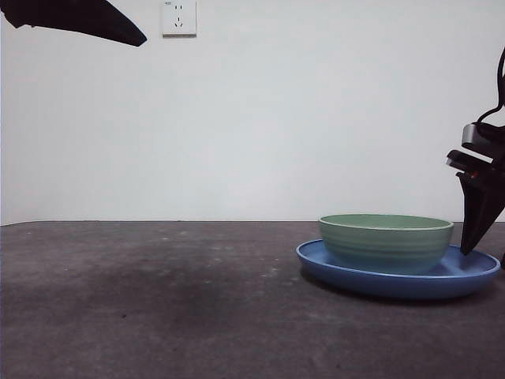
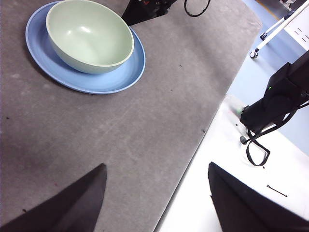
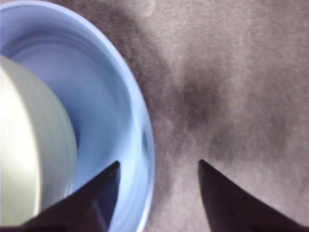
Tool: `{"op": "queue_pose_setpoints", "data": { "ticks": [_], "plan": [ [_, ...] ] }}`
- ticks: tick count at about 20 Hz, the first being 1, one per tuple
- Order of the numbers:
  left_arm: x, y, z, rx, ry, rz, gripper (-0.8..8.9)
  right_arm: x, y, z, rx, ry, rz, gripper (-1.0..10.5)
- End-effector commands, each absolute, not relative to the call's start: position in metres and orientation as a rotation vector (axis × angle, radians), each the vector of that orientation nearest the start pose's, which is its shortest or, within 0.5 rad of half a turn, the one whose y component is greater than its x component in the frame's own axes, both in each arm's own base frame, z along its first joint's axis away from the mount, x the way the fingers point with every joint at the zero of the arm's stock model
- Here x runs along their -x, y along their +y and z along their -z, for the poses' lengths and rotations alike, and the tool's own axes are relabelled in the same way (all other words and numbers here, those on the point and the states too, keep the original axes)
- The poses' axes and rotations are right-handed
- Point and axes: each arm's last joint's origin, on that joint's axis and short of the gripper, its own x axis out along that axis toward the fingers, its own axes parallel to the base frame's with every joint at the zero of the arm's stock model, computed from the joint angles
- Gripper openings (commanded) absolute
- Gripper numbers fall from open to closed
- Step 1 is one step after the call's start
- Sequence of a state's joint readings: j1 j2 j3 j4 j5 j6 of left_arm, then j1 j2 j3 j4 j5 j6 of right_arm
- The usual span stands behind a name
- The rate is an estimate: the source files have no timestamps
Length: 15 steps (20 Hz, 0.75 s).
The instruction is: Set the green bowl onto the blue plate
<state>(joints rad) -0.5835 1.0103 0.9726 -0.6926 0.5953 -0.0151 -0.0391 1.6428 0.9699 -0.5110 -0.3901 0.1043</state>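
The green bowl (image 1: 387, 241) sits upright inside the blue plate (image 1: 473, 278) at the right of the dark table. Both show in the left wrist view, bowl (image 2: 89, 36) on plate (image 2: 113, 81). My right gripper (image 1: 476, 229) is low at the plate's right rim, open and empty. In its wrist view (image 3: 159, 164) one jaw is over the plate's rim (image 3: 140, 121) and the other over bare table, with the bowl (image 3: 29, 145) apart from them. My left gripper (image 2: 157, 166) is open and empty, high and far from the bowl; it shows as a black tip (image 1: 118, 31) at the top left.
The grey table's edge (image 2: 212, 116) runs next to a white surface with a black device and cable (image 2: 277, 96). A wall socket (image 1: 179, 17) is on the white wall behind. The right arm's body (image 2: 145, 7) is just beyond the plate.
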Motion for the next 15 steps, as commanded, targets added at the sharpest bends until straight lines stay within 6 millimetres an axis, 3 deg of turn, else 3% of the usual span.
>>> {"op": "queue_pose_setpoints", "data": {
  "ticks": [1,3,7,15],
  "plan": [
    [-0.1542,-0.123,-0.3192,0.003,0.763,1.135,3.39,-0.3105,0.0026,-0.1711,-0.328,1.173,-0.268,1.9],
    [-0.1542,-0.123,-0.3192,0.003,0.763,1.135,3.39,-0.3117,0.0038,-0.1689,-0.327,1.175,-0.272,1.8],
    [-0.1542,-0.123,-0.3192,0.004,0.764,1.135,3.39,-0.3126,0.004,-0.1688,-0.325,1.168,-0.274,0.3],
    [-0.1538,-0.1227,-0.3187,0.008,0.774,1.132,3.39,-0.313,0.0043,-0.1694,-0.344,1.162,-0.281,0.1]
  ]
}}
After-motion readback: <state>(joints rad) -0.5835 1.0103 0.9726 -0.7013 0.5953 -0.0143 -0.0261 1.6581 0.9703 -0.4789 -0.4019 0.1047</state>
